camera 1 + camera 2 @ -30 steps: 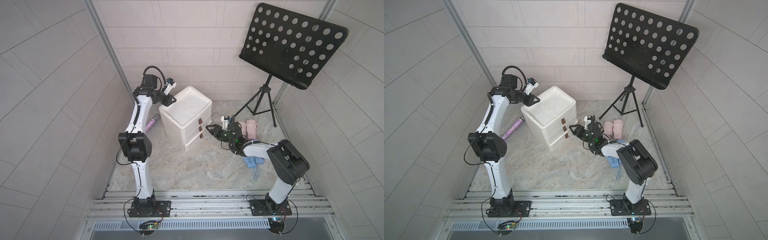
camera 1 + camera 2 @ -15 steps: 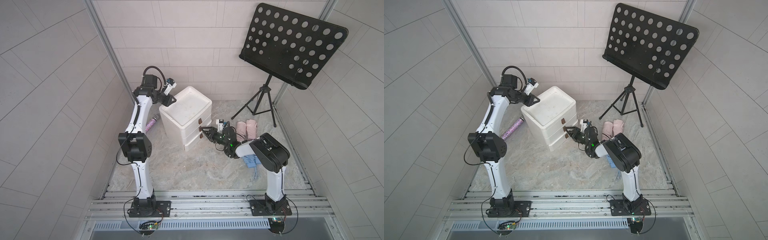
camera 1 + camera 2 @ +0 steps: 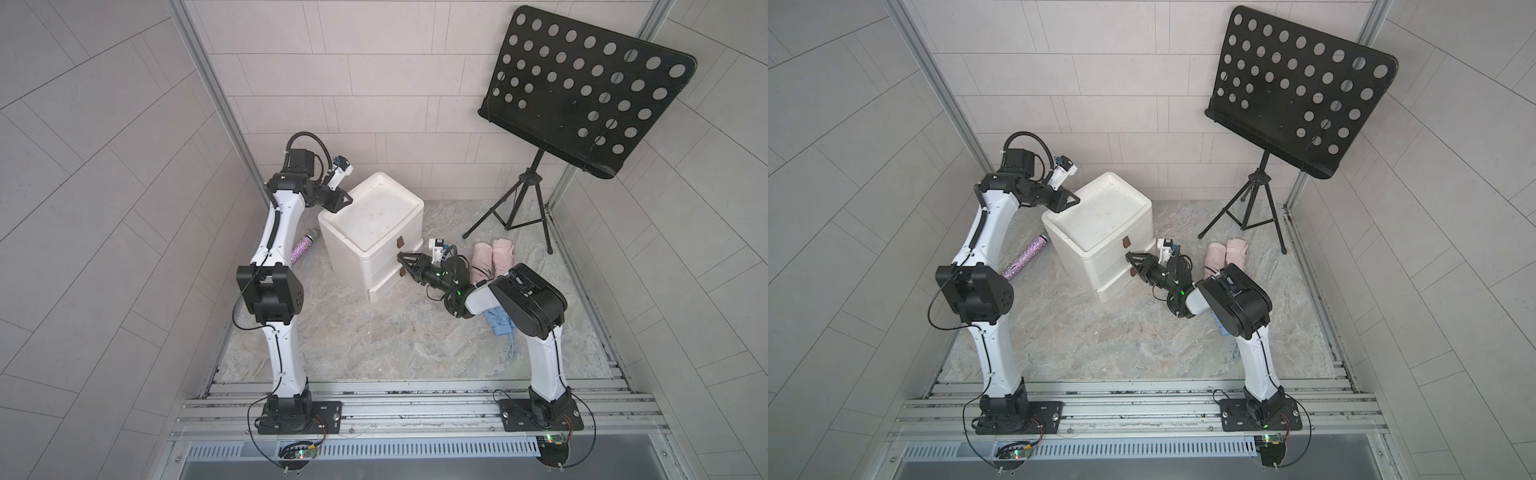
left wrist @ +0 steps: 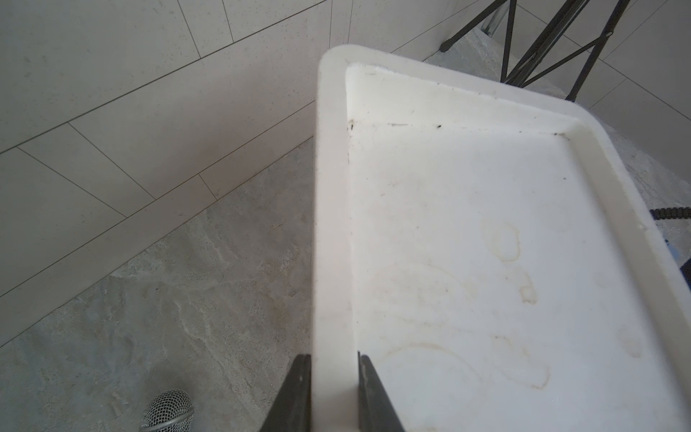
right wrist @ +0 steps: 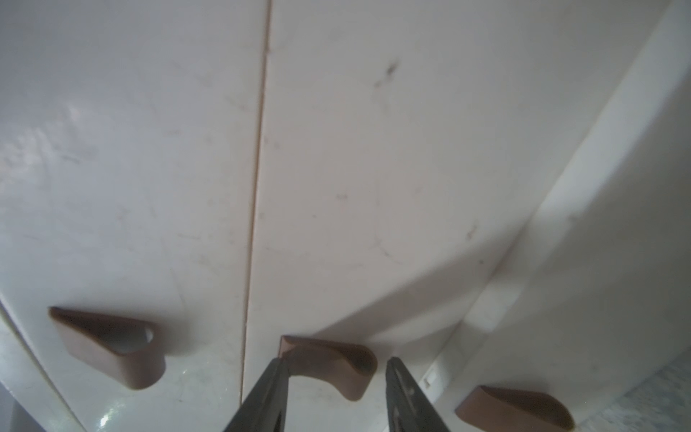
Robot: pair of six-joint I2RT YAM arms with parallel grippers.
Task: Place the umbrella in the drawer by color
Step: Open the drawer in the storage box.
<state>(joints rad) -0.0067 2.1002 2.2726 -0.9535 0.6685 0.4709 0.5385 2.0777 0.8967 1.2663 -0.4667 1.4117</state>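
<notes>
Between the fingertips of the right gripper [image 5: 334,361] sits the brown loop handle [image 5: 347,377] of the middle drawer. The jaws stand part-open astride it, one finger at the loop's near edge and the other just clear of its far end, with nothing clamped yet. The loop's long axis runs across the gap, so I judge that a squeeze and a straight pull back along the fingers would draw that drawer out. One neighbouring handle [image 5: 108,344] lies to one side and another [image 5: 516,411] to the other.

Behind this gripper, beside its forearm, two folded pink umbrellas [image 3: 482,259] lie side by side, their long axes running toward the back wall. A blue umbrella [image 3: 498,324] lies partly under the elbow. The right arm is much the nearer to all three.

The left gripper [image 4: 332,359] is clamped on the rim of the white drawer unit [image 4: 331,224] partway along one side, one finger outside and one inside the recessed top, apparently bracing it. Outside those jaws, on the floor, lies a glittery purple cylinder [image 3: 301,247]; whether it is a cased umbrella I cannot tell.

No brand, label or writing can be read anywhere.
</notes>
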